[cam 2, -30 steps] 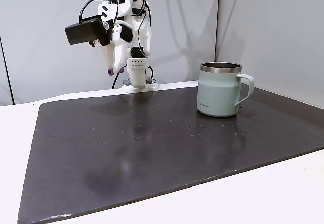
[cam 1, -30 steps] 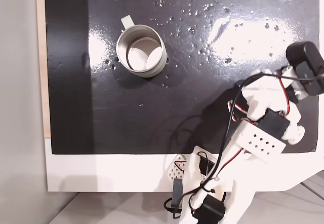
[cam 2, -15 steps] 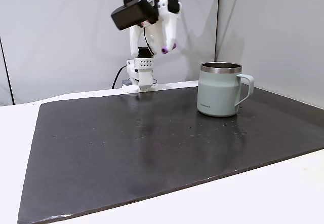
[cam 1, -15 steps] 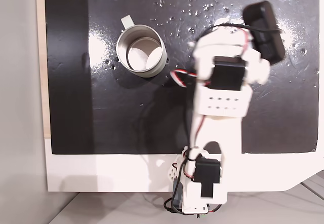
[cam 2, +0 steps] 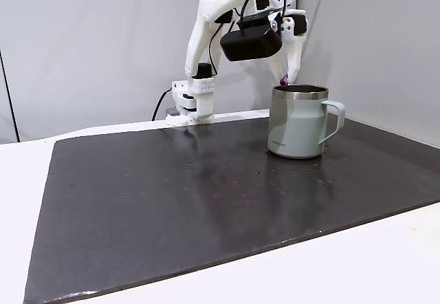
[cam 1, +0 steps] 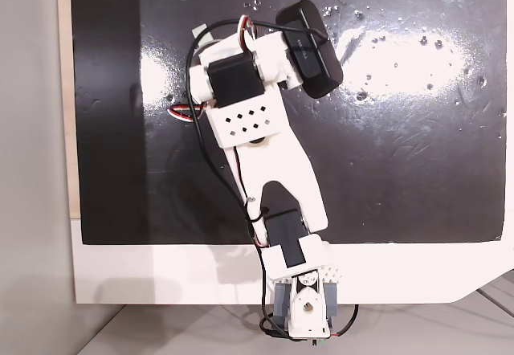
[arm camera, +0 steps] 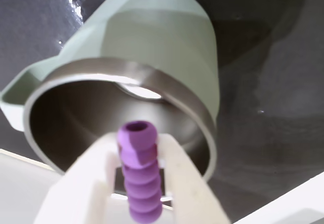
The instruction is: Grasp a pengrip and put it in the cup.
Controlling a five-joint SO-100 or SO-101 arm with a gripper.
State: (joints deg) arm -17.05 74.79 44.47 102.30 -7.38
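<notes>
The pale grey-green cup point(cam 2: 297, 122) stands upright on the black mat, its handle to the right in that fixed view. My gripper point(cam 2: 284, 78) hangs just above the cup's rim, shut on the purple ribbed pengrip point(cam 2: 284, 80). In the wrist view the pengrip point(arm camera: 139, 176) sits between two white fingers point(arm camera: 91, 178), pointing into the cup's point(arm camera: 152, 46) open mouth. In the fixed view from above, the arm covers the cup except its handle point(cam 1: 198, 30).
A glossy black mat point(cam 2: 172, 201) covers most of the white table point(cam 2: 357, 263). The arm's base point(cam 2: 189, 108) stands at the mat's far edge, by a grey wall. A black camera point(cam 2: 251, 42) rides on the wrist.
The arm has swung across the mat from the far side over to the cup, carrying the pengrip, and has brought it to just above the cup's mouth.
</notes>
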